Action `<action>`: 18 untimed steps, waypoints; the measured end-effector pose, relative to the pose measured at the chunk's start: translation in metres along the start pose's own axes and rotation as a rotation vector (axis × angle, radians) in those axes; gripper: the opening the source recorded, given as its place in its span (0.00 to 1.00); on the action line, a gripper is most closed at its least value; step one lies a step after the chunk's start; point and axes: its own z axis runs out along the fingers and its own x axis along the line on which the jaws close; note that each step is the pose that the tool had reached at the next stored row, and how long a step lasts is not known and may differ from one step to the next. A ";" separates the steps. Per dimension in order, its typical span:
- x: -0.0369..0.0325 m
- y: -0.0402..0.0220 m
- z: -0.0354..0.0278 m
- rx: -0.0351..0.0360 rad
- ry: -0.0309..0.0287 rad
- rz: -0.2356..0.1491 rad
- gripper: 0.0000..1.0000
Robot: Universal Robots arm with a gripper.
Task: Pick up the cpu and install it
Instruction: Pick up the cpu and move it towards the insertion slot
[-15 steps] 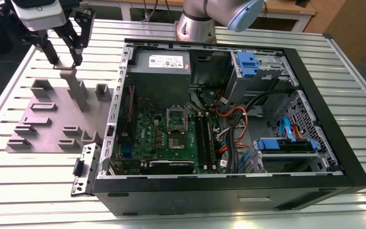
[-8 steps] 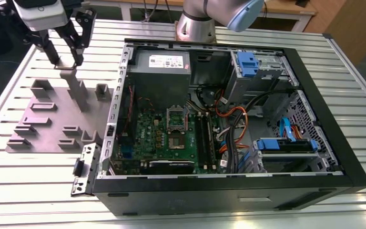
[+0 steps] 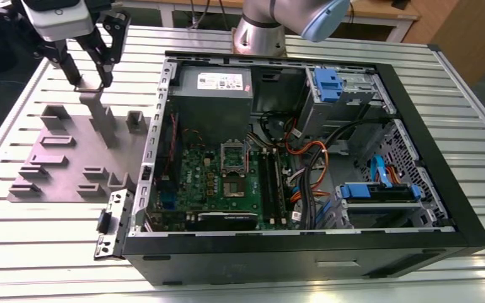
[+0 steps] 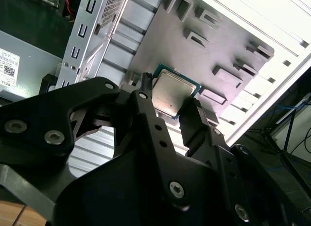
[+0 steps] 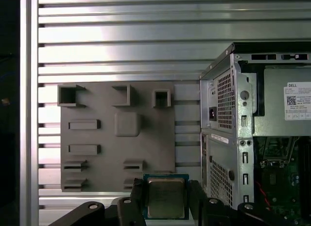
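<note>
Evidently the pickup is done; the gripper (image 3: 91, 77) is clamped on the cpu (image 5: 166, 199), holding it over the grey fixture plate (image 3: 65, 158) beside the computer case (image 3: 444, 208), at the table's (image 3: 461, 95) far corner on the exterior view's left; seating it in the motherboard socket (image 3: 234, 158) remains.

You find the gripped edges of the cpu (image 5: 165, 199) partly hidden behind the gripper (image 5: 165, 186) in the first wrist view; the exterior view's top crops the arm (image 3: 259, 28).

cpu (image 5: 165, 198) — dull metal; fixture plate (image 5: 114, 150) — matt
</note>
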 end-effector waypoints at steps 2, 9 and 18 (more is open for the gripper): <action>-0.0011 0.0001 0.0000 0.0000 0.0000 0.000 0.47; -0.0049 0.0002 0.0000 0.0000 -0.0001 0.000 0.47; -0.0095 0.0004 -0.0001 -0.0001 -0.0001 0.000 0.47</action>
